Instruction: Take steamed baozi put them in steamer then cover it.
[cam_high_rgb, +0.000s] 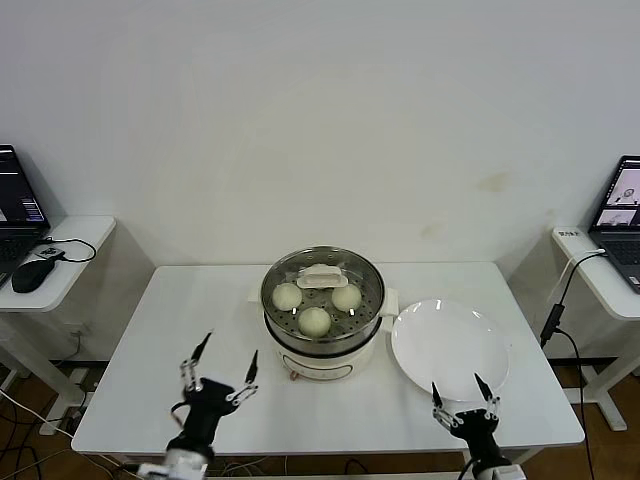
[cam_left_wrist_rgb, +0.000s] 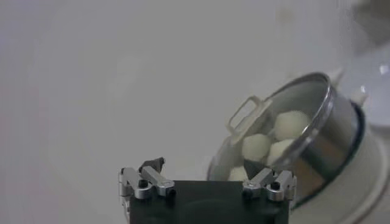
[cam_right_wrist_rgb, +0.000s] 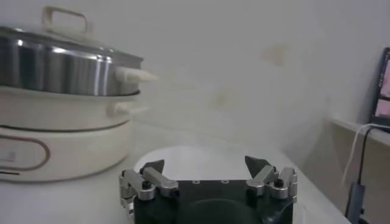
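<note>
Steamer (cam_high_rgb: 322, 335) at table (cam_high_rgb: 130, 390) centre, cover (cam_high_rgb: 322, 277) seated on top, 3 baozi (cam_high_rgb: 314, 321) visible through glass. White plate (cam_high_rgb: 450, 345) just right, bare. Left gripper (cam_high_rgb: 222, 377) and right gripper (cam_high_rgb: 466, 400) raised at near edge, both spread wide, holding nothing.

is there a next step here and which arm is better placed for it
Neither seems needed. The cover already sits on the steamer over the baozi, and the plate is bare. The left gripper and right gripper hang open near the table's front edge.
</note>
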